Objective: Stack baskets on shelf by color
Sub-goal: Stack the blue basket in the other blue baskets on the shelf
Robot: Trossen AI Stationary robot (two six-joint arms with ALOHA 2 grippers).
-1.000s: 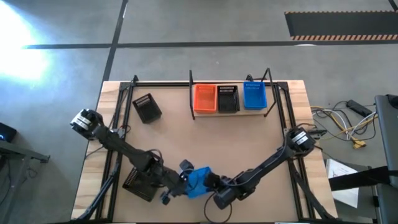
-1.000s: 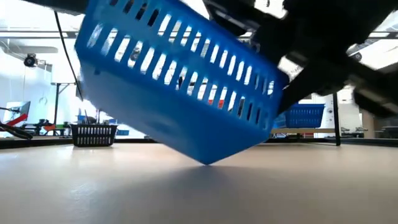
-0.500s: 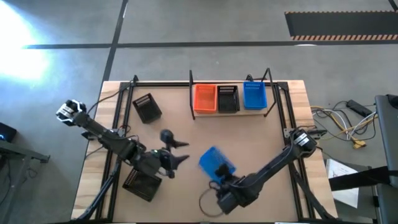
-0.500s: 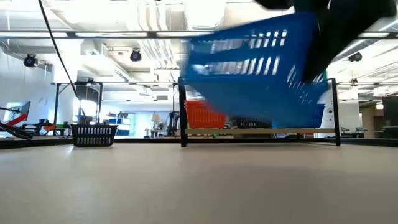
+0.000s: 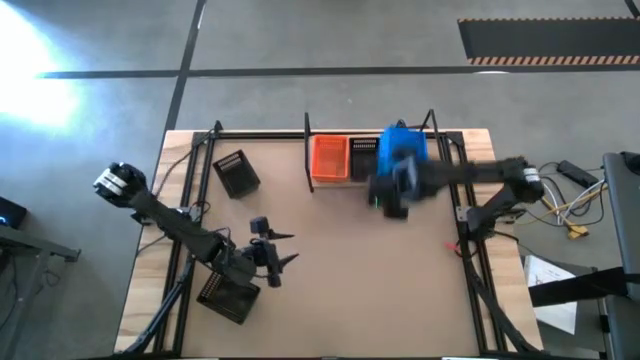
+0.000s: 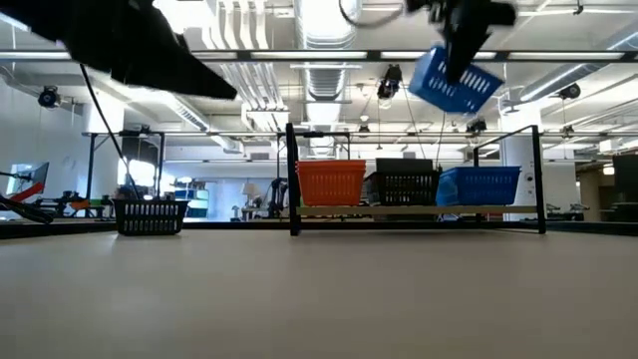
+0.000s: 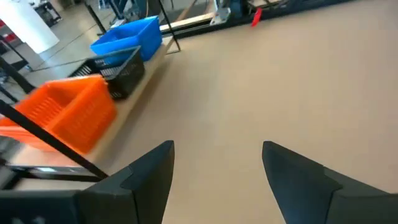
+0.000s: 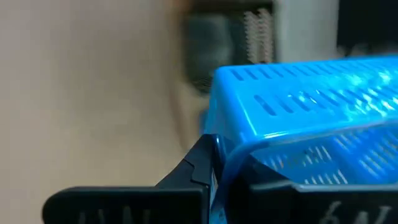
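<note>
High view shows the right gripper at upper centre of the frame, clamped on the rim of a blue basket held above the shelf. In the low view that basket hangs tilted near the top right, well clear above the shelf row: an orange basket, a black basket and a second blue basket side by side on the board. The carried one looks to sit roughly over the blue one at the row's right end.

To do this step well, I judge the wrist should level the basket first, square its long sides to the one below, then lower it straight so it nests without catching the rim or the black upright beside it.

The left gripper waits at lower left of the high view, fingers spread and empty, near a black basket by the table edge; another black basket sits at upper left.
</note>
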